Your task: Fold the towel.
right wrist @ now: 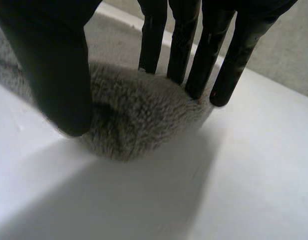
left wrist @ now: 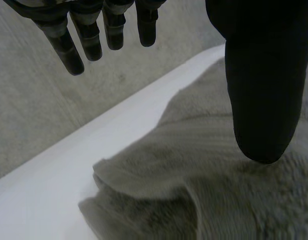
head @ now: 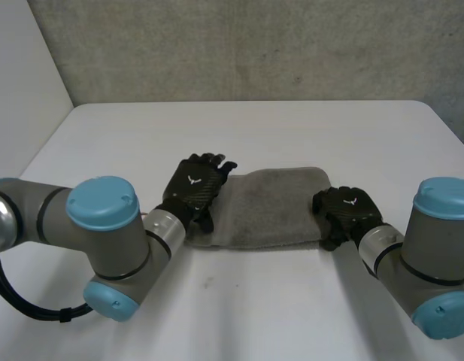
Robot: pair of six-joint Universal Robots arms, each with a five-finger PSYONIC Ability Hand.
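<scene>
The towel [head: 273, 207] lies as a long strip mid-desk [head: 254, 301], between the two hands. To fold it cleanly, the right hand [head: 348, 210] probably needs a firm pinch, carrying its end low over toward the other end with the edges aligned, while the left hand [head: 195, 188] pins its end flat. The right hand's fingers [right wrist: 193, 60] and thumb [right wrist: 64, 90] clamp the bunched right end. The left hand sits over the left end, fingers [left wrist: 86, 40] straight and apart, thumb [left wrist: 263, 90] at the cloth.

L hand [head: 194, 188] palm down, fingers [left wrist: 64, 47] straight. R hand [head: 347, 208] fingers [right wrist: 183, 45] + thumb pinch towel [head: 269, 207] end.
</scene>
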